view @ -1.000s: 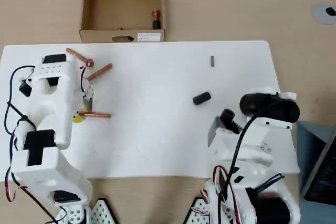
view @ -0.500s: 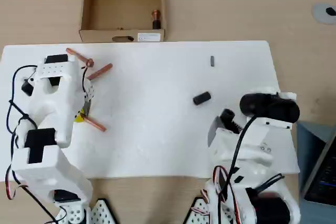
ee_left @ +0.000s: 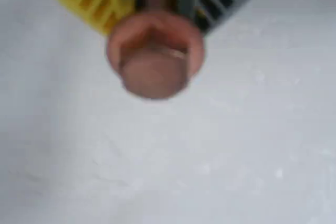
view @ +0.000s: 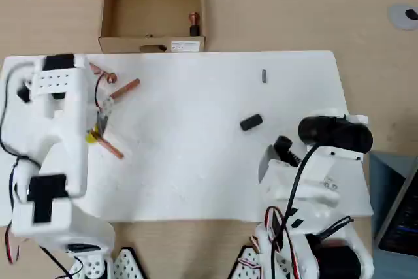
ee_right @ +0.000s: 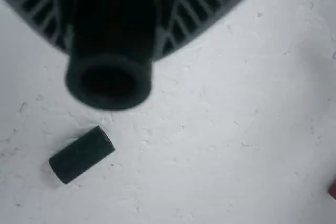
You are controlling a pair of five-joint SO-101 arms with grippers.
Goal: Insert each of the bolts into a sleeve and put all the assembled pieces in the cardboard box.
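Observation:
My left gripper [view: 100, 134] is shut on a copper bolt [view: 110, 147] at the left of the white mat; its head [ee_left: 155, 56] hangs below the yellow and grey fingers, above the mat. Two more copper bolts [view: 124, 89] lie near the mat's far left corner. My right gripper [ee_right: 118, 3] is shut on a black sleeve [ee_right: 110, 51], whose open end faces the camera; it sits at the right of the mat [view: 282, 145]. A second black sleeve [view: 251, 122] [ee_right: 81, 154] lies loose on the mat. The cardboard box [view: 151, 44] holds one assembled piece [view: 194, 23].
A small dark object [view: 264, 76] lies on the mat's far right part. The white mat [view: 196, 161] has a wide bare middle. A laptop edge [view: 398, 213] sits at the right of the table.
The left arm has lifted and swung, turning the gripped bolt from lying level to pointing down and right, and drawn slightly toward the far side. The right arm has kept still.

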